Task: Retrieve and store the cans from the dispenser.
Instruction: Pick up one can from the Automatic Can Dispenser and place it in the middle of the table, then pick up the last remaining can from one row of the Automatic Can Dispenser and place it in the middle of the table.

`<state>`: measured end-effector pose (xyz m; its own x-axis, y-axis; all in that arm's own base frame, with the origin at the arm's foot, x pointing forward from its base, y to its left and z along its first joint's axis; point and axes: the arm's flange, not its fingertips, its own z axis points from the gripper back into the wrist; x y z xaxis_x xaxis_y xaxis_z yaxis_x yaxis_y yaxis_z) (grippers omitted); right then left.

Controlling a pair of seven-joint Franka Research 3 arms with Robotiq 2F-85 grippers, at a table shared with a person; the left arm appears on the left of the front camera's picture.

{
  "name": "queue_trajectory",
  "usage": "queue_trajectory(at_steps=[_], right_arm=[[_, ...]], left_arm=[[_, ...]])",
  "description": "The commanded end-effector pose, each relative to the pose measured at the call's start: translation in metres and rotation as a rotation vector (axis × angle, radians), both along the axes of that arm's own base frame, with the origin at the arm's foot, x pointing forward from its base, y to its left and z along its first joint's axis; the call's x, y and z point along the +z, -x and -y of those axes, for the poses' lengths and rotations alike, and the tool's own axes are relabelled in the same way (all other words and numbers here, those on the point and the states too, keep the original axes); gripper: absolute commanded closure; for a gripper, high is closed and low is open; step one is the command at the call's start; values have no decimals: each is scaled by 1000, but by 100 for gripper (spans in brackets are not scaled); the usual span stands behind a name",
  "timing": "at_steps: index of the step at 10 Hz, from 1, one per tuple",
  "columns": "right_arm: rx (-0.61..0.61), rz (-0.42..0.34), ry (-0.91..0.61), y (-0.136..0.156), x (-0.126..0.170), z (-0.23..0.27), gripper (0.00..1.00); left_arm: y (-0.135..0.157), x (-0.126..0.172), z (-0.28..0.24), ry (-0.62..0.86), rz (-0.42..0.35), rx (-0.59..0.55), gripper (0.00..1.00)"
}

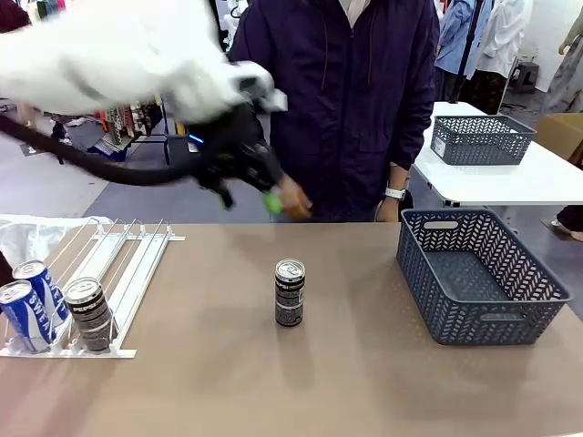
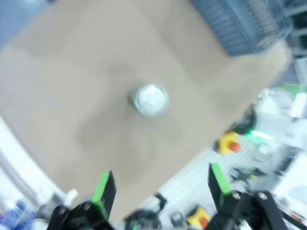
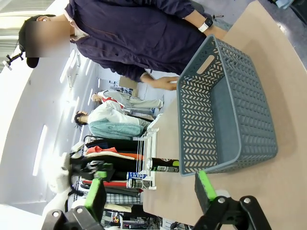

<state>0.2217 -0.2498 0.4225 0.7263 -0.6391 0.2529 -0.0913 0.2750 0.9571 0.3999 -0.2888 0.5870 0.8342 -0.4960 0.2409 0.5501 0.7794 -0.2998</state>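
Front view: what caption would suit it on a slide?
The left end effector hovers, blurred, above a table where one dark can stands between the dispenser and a grey basket.

Upright can [image 1: 290, 293] stands amid bare table [image 1: 209, 364], basket [image 1: 460, 305] well apart.

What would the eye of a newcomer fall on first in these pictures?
First, the single dark can standing upright alone in the middle of the table. Next, the blurred left arm at the upper left, its left gripper open and empty above the table. The grey basket at the right is empty, while three cans rest at the near end of the dispenser.
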Motion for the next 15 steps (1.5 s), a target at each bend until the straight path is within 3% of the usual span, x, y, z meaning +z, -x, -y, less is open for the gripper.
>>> queue_trajectory(at_steps=[1,2,3,4,5,7,8,10,11,15], right_arm=[[-6,34,-6,-3,2,0,0],[-6,34,-6,-3,2,0,0],[-6,34,-6,-3,2,0,0],[-6,34,-6,-3,2,0,0],[-6,34,-6,-3,2,0,0],[-6,34,-6,-3,2,0,0],[-6,34,-6,-3,2,0,0],[-6,34,-6,-3,2,0,0],[-6,34,-6,-3,2,0,0],[-6,34,-6,-3,2,0,0]], left_arm=[[36,11,-160,156,-57,222,0],[54,16,-228,359,-141,157,0],[76,17,-288,518,-166,192,0],[98,12,-337,631,-159,286,0],[120,0,-388,706,-154,456,0],[164,-25,-461,874,-152,622,0],[183,-32,-481,912,-173,524,0],[185,-44,-496,815,-321,515,0],[201,-39,-498,895,-193,598,0],[201,-39,-498,895,-193,598,0]])
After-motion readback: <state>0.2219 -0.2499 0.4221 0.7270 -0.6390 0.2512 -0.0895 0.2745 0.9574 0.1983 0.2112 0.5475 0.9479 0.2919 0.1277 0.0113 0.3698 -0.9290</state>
